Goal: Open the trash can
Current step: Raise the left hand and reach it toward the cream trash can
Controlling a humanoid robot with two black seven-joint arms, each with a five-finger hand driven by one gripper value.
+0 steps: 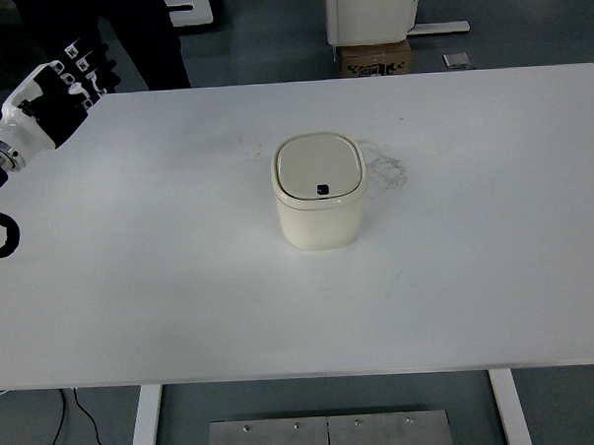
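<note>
A: Where's the can?
B: Cream squarish plastic trash can [318,191], lid shut, mid white bench [162,287], placed reachable.
A: Hand?
B: Left hand [62,87] far corner, fingers relaxed, empty, well apart.

There is one camera, set high on the robot's right side and tilted steeply down at the white bench [457,275]. It looks across the robot's workspace, so the near edge of the bench runs along the bottom of the picture and the far edge along the top, with grey floor [269,36] beyond it. It stands far enough back to take in nearly the whole benchtop, both front legs and a metal plate [329,436] on the floor below. The trash can [318,190] sits near the middle of the view, seen mostly from above. The left hand [50,95] enters at the upper left edge.
</note>
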